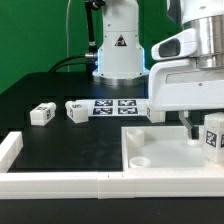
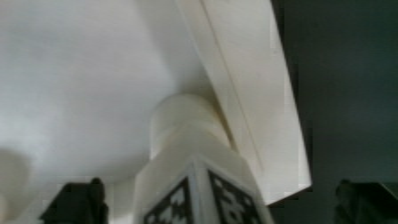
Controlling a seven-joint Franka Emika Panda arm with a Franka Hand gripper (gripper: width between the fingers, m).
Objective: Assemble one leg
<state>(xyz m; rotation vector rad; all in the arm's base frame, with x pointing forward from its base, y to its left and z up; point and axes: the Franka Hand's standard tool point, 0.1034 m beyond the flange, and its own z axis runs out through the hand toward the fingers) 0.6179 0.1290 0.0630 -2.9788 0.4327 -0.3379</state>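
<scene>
**No Readable Words; One Warning Symbol**

No letters, numbers or brand names were legible. A black triangular warning sign (image 1: 118, 42) stood on the white robot base (image 1: 118, 60), upper centre of the exterior view. Black-and-white square tags on the marker board (image 1: 112, 106) and the leg (image 1: 213, 136) carried patterns only.

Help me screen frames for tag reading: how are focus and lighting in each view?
Exterior view: evenly lit and fairly sharp, with no glare; the marker board tags stand out against the dark table. Wrist view: soft overall; the leg looms close and blurred, its tag cut off by the picture's edge, and the tray looks flat grey, without detail.
</scene>
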